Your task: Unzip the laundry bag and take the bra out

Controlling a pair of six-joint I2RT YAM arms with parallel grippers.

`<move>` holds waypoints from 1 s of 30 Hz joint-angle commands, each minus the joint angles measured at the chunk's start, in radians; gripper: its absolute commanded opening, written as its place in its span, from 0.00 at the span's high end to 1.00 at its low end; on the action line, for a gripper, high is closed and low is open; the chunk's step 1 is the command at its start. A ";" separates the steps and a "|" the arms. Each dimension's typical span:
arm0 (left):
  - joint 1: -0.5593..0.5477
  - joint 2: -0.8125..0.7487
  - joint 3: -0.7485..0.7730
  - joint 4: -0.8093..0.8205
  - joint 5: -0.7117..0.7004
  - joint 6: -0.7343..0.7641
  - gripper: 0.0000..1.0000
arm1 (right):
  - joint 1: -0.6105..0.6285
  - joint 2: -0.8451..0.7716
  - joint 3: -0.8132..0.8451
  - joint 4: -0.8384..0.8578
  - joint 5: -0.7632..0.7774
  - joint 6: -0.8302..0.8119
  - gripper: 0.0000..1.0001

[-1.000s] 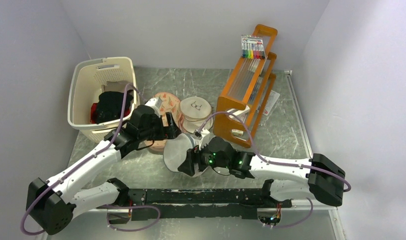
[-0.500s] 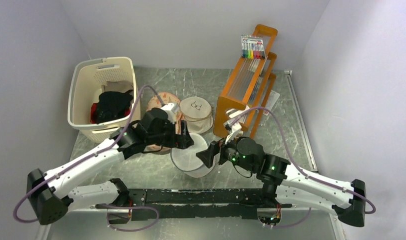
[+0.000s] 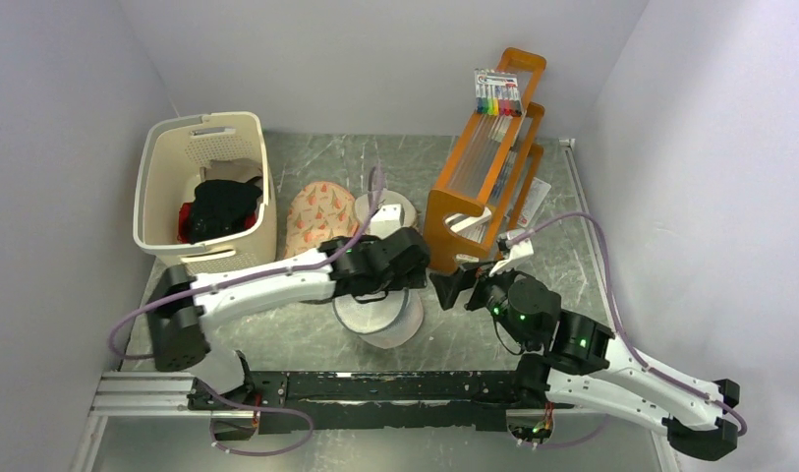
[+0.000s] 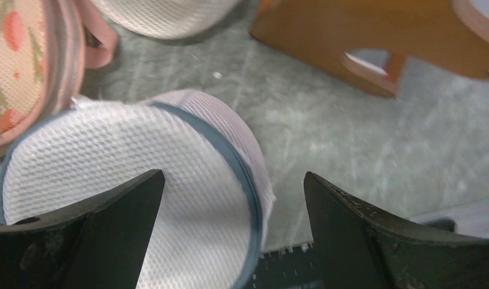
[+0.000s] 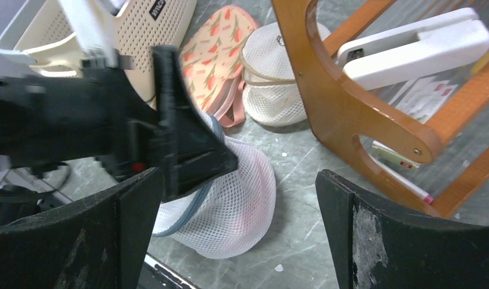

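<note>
Nearest the arms' bases, one white mesh laundry bag point(image 3: 375, 319) stands slumped on its base on the grey marbled table point(image 3: 572, 246), its grey-blue zipper rim point(image 4: 242, 174) curving across it. The left gripper point(image 3: 403, 264) hangs just above the bag's far edge with its two fingers point(image 4: 118, 211) spread wide and nothing between them. In the left wrist view the bag fills the space under the left-hand finger, and its rim runs into the gap. The pictures do not settle whether a finger touches the mesh.

The right gripper point(image 3: 452, 290) sits just beside the bag on its right, apart from it. It is also spread wide and holds nothing, and its wrist camera looks across at the bag and at the left gripper over it.

Farther back stand two more round bags, one peach patterned bag point(image 3: 314, 218) and one beige bag point(image 5: 272, 78) partly hidden by the left arm, so there are three bags in all.

At the far left is one cream basket point(image 3: 169, 167) holding dark clothing point(image 3: 218, 206). At the far right is one orange wooden rack point(image 3: 488, 187), with one pack of markers point(image 3: 496, 93) on top.
</note>
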 commanded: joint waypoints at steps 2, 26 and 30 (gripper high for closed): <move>-0.002 0.208 0.167 -0.260 -0.225 -0.148 0.02 | -0.003 -0.033 0.029 -0.057 0.061 -0.023 0.00; -0.004 -0.265 -0.178 0.226 0.071 1.041 0.93 | -0.004 0.139 0.074 -0.004 -0.171 -0.069 0.00; -0.004 -0.387 -0.297 0.346 0.175 1.225 0.93 | -0.004 0.194 0.081 0.020 -0.227 -0.066 0.00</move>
